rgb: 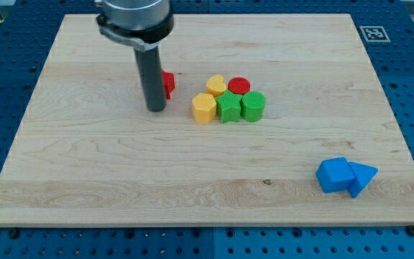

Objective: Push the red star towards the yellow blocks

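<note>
The red star [168, 83] lies on the wooden board, mostly hidden behind my dark rod; only its right part shows. My tip [156, 110] rests on the board just left of and below the star. Two yellow blocks lie to the star's right: a yellow hexagon-like block [203, 108] and a smaller yellow block [216, 85] above it. The star sits a short gap left of them.
A red cylinder [239, 86], a green star [228, 107] and a green round block [253, 106] cluster with the yellow blocks. Two blue blocks, a cube [334, 175] and a triangle [363, 177], lie at the lower right. The board's edge [207, 224] runs along the bottom.
</note>
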